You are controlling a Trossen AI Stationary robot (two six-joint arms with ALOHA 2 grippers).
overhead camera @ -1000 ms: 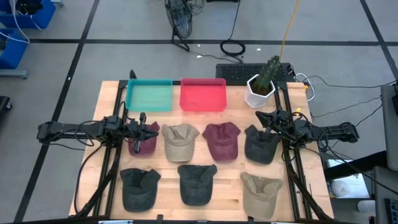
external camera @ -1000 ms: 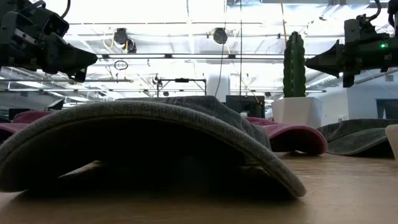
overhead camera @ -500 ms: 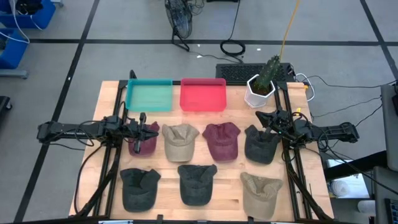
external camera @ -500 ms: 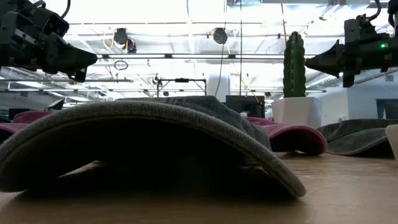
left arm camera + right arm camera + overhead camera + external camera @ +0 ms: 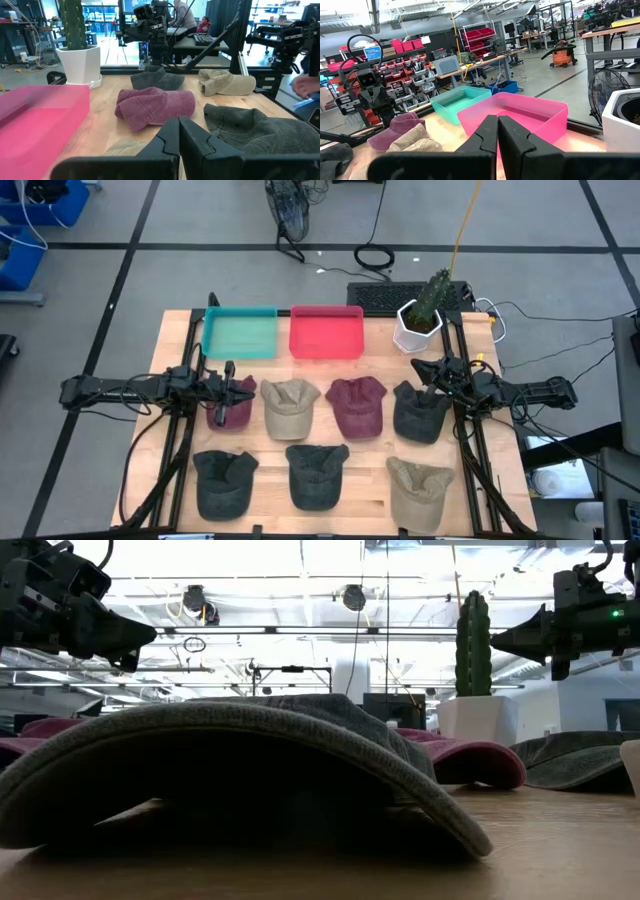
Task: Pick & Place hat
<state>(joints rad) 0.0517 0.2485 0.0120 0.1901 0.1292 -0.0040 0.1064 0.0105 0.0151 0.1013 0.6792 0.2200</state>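
Observation:
Seven hats lie crown-up on the wooden table in two rows. The far row holds a maroon hat (image 5: pixel 228 408), a tan hat (image 5: pixel 290 406), a second maroon hat (image 5: pixel 357 406) and a dark grey hat (image 5: pixel 420 414). Two dark hats (image 5: pixel 223 481) (image 5: pixel 316 474) and a tan hat (image 5: pixel 420 491) form the near row. My left gripper (image 5: pixel 243 391) (image 5: pixel 179 136) hovers shut above the left maroon hat. My right gripper (image 5: pixel 424 369) (image 5: pixel 497 133) hovers shut over the far edge of the dark grey hat. In the low view both grippers (image 5: pixel 148 637) (image 5: pixel 496 640) hang well above the hats.
A teal tray (image 5: pixel 240 334) and a pink tray (image 5: pixel 326 333) sit side by side at the table's far edge. A potted cactus (image 5: pixel 422 318) stands at the far right corner. In the low view the near dark hat's brim (image 5: pixel 240 755) fills the foreground.

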